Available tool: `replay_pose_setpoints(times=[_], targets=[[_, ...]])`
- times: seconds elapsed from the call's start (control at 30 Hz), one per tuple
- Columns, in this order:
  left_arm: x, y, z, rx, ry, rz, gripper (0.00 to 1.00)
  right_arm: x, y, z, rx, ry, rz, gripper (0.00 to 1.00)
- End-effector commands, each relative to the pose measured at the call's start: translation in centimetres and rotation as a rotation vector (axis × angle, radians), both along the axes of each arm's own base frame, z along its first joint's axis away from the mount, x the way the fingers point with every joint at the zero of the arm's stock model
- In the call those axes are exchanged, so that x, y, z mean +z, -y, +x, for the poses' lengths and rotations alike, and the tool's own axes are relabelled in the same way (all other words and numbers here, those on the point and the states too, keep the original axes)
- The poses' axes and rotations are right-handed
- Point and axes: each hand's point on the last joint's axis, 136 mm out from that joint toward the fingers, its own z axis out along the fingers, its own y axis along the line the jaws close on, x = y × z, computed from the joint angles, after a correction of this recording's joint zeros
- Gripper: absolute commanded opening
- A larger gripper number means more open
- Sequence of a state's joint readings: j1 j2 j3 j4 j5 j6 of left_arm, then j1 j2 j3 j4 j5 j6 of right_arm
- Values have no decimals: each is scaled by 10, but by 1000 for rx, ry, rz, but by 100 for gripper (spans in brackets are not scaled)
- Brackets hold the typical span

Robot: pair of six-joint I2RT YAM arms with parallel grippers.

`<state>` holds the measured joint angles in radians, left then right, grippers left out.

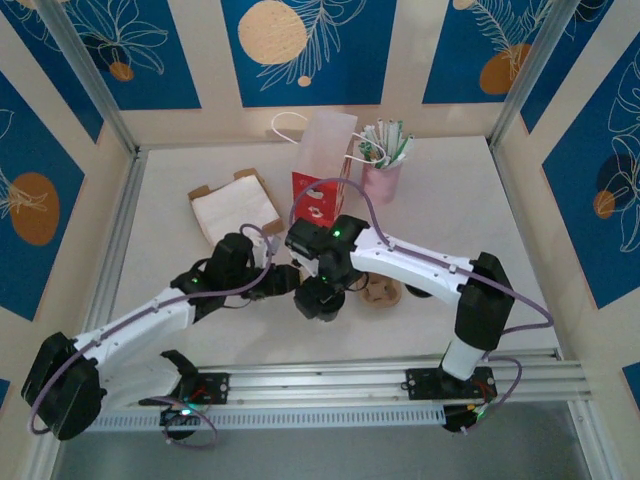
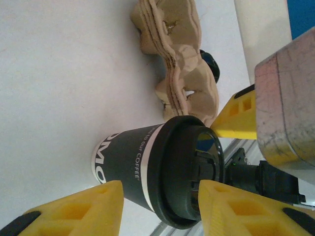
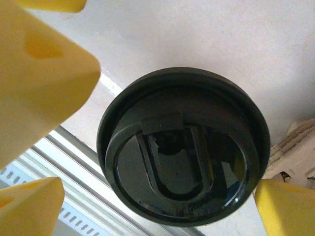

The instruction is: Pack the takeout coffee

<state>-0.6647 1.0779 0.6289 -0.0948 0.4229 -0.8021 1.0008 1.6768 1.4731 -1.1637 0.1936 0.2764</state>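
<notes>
**Both hands at the coffee cup**

White tabletop point(image 1: 450, 190), fenced by cream-and-blue floral panels and aluminium posts. Beyond the hands, a red-and-white paper bag point(image 1: 322, 165) and a pink cup of sachets point(image 1: 382, 180). Left arm stretched low, left hand point(image 2: 160, 189) flanking the lidded black coffee cup point(image 2: 133, 162), fingers close against it; cannot tell whether clamped. Right arm folded over, right hand point(image 1: 322, 295) spread wide, pointing down above the lid point(image 3: 182, 147). Stacked pulp cup carriers point(image 2: 182, 64) just past the cup.

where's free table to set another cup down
Widest bare patch: right side of the table, between the pink stirrer holder and the right wall. A smaller one at far left, between the napkin stack and the left wall. Crowded: the middle, around the coffee cup, pulp carrier and paper bag.
</notes>
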Motion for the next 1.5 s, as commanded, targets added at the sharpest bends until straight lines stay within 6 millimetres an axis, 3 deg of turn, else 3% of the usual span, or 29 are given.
replay_pose_setpoints(times=[0.0,0.17,0.23,0.53,1.0,1.47], targets=[[30,1,5,-6,68,-35,44,22,5,-6,3,5,45,99],[38,-9,8,30,103,-8,46,37,12,-7,-21,26,56,100],[39,-16,10,63,118,11,46,40,12,-3,-36,43,60,94],[51,-62,11,235,220,102,47,30,4,20,-83,91,-28,46],[45,-70,7,250,211,106,47,2,-4,19,-54,60,-118,44],[41,-70,7,249,203,103,47,-36,6,-4,-48,-58,-200,44]])
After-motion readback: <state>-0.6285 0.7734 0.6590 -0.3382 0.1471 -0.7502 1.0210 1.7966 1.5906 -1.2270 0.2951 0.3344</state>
